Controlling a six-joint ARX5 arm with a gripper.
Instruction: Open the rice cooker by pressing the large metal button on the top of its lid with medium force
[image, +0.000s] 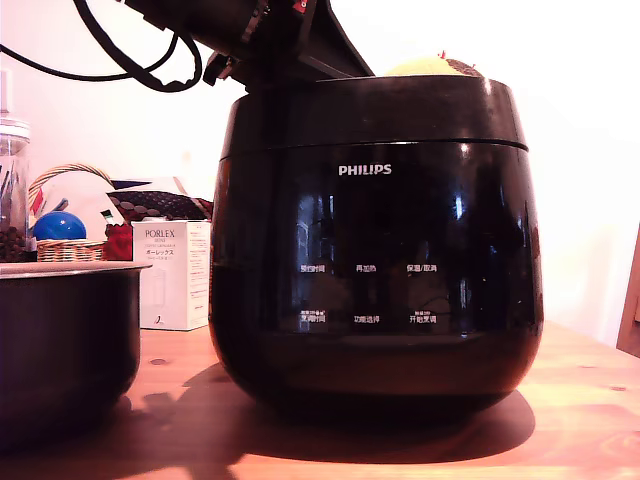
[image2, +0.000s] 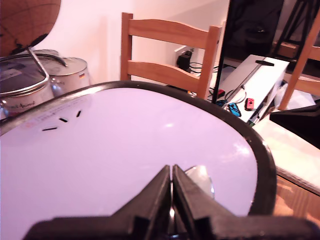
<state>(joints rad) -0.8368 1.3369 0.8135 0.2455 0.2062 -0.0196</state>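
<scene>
The glossy black rice cooker (image: 375, 250) with the white PHILIPS logo stands on the wooden table, filling the middle of the exterior view. Its lid (image: 370, 110) sits down on the body. My black arm (image: 250, 35) reaches in over the lid from the exterior view's upper left; the fingertips are hidden there behind the lid's edge. In the wrist view the lid's top (image2: 125, 150) reflects pale light. My gripper (image2: 171, 169) is shut with nothing in it, its tips just above the lid, next to the shiny metal button (image2: 201, 179), which the fingers partly hide.
A smaller dark pot (image: 60, 340) with a thin metal rim stands at the exterior view's left. Behind it are a white PORLEX box (image: 172, 272), a basket with a blue ball (image: 58, 228) and a glass jar (image: 10, 180). The wrist view shows a wooden chair (image2: 170, 50) and steel pots (image2: 50, 75).
</scene>
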